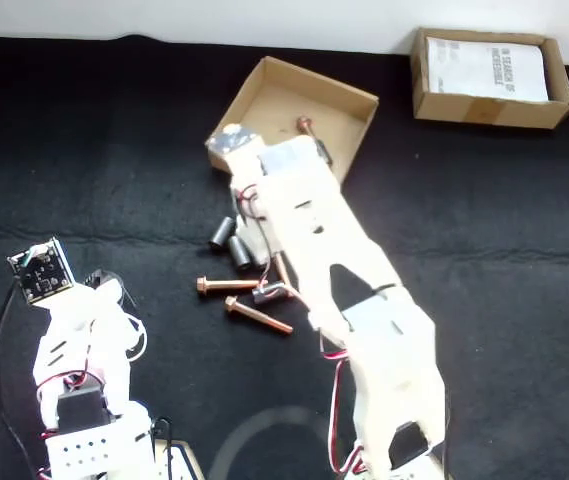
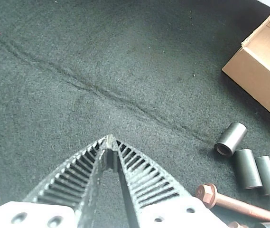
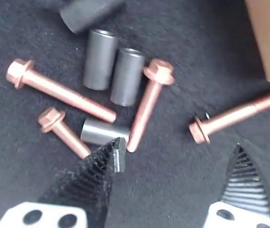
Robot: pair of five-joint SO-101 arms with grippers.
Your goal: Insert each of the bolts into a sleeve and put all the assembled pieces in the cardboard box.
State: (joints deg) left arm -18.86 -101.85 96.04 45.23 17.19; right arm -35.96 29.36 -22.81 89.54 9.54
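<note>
In the high view the right arm (image 1: 364, 290) lies across the pile of parts. It hides some of them and the near corner of the cardboard box (image 1: 264, 95). A coppery piece (image 1: 305, 125) inside the box, close against the arm, is too small to name.

The right gripper (image 3: 178, 151) hangs over the parts with its fingers (image 3: 101, 166) spread wide and nothing between them. Below it on the black cloth counter (image 3: 182, 190) lie four copper-coloured bolts with flanged hex heads. There is a long bolt (image 3: 61, 91), a second bolt (image 3: 63, 133), a third bolt (image 3: 146, 107) and a fourth bolt (image 3: 229, 116) whose tip points toward the box wall. All of them are loose, outside the sleeves. Two dark grey sleeves (image 3: 113, 69) lie side by side, touching. A lone sleeve (image 3: 101, 132) lies between the second bolt and the third bolt, partly behind a fingertip. A dark blurred shape (image 3: 89, 12) is cut off by the picture's edge and could be another sleeve.

The left gripper (image 2: 112, 142) is empty, its fingers pressed together over bare cloth, well apart from the parts. In its view, two bolts are cut off at the edge.
</note>
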